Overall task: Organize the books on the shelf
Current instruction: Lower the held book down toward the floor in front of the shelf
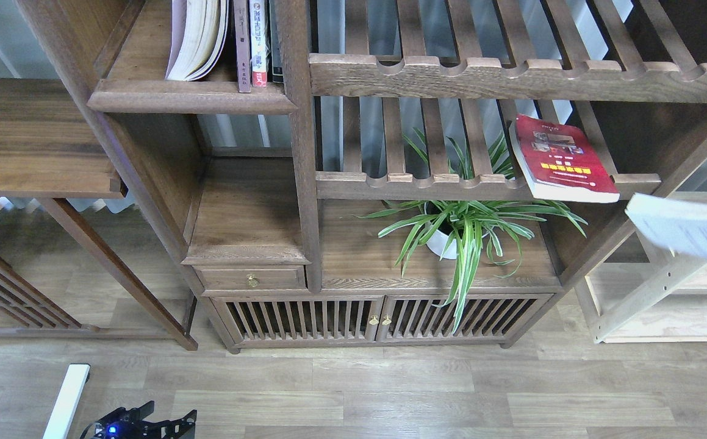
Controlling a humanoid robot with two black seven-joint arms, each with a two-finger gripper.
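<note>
A pale book point(689, 235) hangs blurred at right, its carrier unseen, bound for the shelf point(191, 96); left hand point(146, 427) unreadable, right hand unseen.

Thick book point(197, 39) leaning at shelf point(191, 97) front edge, slim volumes point(258, 42) to its right. Another book point(563, 160) at slatted rack point(426, 183) right end, overhanging front rail. Plant point(463, 225) below rack.
</note>
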